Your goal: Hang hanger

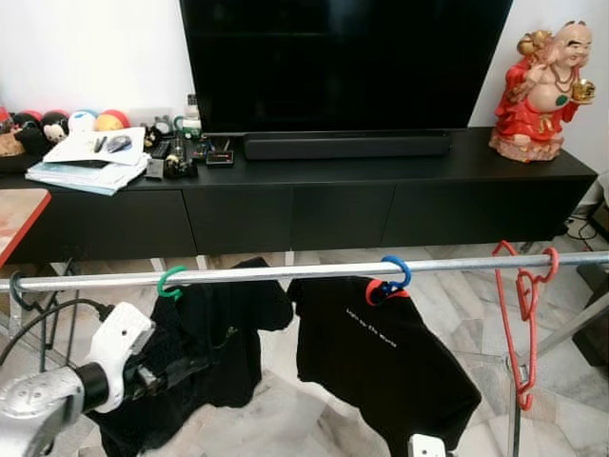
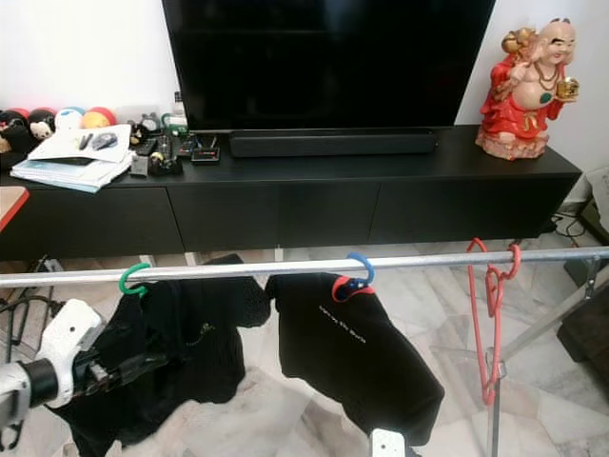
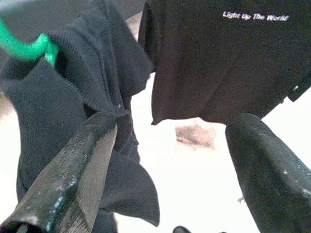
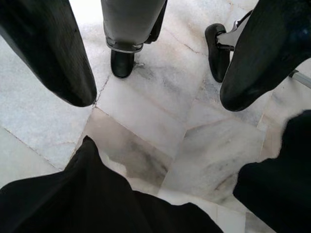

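A metal rail (image 1: 314, 270) runs nearly level across the scene from the robot's left to its right, and four hangers hook over it. The green hanger (image 1: 170, 282) sits toward the left with a black garment (image 1: 214, 328) drooping below it; its hook opens downward over the rail and the garment slants down toward the left. Near the middle, a blue-and-red hanger (image 1: 390, 278) carries a black T-shirt (image 1: 376, 357) with white lettering, tilted down toward the right. Farther right an empty red hanger (image 1: 521, 314) dangles with its long axis close to vertical. The left gripper (image 3: 170, 165) reaches up from the lower left on a bent silver arm, its fingers (image 3: 77, 170) spread apart with nothing between them, one finger against the black garment just beneath the green hook. The right gripper (image 4: 155, 63) points down at the marble floor (image 4: 146, 116), fingers apart and empty, above black cloth. Bare rail lies between the green and blue hooks, and between the blue hook and the red hanger. Behind stands a black TV cabinet (image 1: 314, 200)
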Robot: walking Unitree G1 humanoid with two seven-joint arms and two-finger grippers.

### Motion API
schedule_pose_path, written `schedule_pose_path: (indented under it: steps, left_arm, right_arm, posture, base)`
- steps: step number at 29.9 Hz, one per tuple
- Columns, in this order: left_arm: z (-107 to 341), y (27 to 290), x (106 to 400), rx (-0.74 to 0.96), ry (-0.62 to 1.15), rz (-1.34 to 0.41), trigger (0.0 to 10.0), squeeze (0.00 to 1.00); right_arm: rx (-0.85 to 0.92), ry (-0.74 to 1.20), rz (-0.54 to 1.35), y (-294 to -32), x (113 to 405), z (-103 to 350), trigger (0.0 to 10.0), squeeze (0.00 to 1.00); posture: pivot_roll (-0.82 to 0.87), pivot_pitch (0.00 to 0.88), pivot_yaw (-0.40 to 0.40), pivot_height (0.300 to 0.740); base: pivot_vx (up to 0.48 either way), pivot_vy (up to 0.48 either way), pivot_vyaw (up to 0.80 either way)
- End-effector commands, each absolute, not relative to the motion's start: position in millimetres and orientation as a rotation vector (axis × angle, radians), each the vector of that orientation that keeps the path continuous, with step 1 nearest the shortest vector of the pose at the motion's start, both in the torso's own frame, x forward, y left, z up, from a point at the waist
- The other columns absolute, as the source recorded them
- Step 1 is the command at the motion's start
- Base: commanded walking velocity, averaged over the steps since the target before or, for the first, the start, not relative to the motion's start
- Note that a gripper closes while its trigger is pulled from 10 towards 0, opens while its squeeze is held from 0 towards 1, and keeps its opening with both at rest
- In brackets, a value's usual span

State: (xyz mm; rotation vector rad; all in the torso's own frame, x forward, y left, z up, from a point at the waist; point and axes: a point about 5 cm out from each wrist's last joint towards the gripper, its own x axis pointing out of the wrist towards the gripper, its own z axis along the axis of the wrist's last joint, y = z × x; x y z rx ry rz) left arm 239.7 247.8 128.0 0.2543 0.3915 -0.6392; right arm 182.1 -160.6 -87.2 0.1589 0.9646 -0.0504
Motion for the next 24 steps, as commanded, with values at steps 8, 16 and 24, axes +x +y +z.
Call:
schedule_pose_path:
  steps: [8, 16, 24]
  left_arm:
    - [146.9, 268.6, 265.4, 0.357, 0.279, -0.404, 10.0, 0.0]
    - [125.2, 262.4, 272.5, 0.375, 0.317, -0.366, 10.0, 0.0]
    - [101.8, 220.5, 250.9, 0.229, 0.443, -0.704, 10.0, 0.0]
  right_arm:
    - [0.166, 0.969, -0.059, -158.6, 180.2, -88.2, 10.0, 0.0]
    - [0.162, 0.967, -0.057, -157.7, 181.6, -87.6, 10.0, 0.0]
    - [0.164, 0.964, -0.059, -157.0, 182.4, -87.3, 10.0, 0.0]
  posture:
    - [0.15, 0.034, 0.009, 0.74]
    - [0.15, 0.033, 0.011, 0.74]
    - [0.15, 0.039, 0.011, 0.74]
  base:
    - [0.0, 0.0, 0.0]
    - [0.0, 0.0, 0.0]
    - [0.0, 0.0, 0.0]
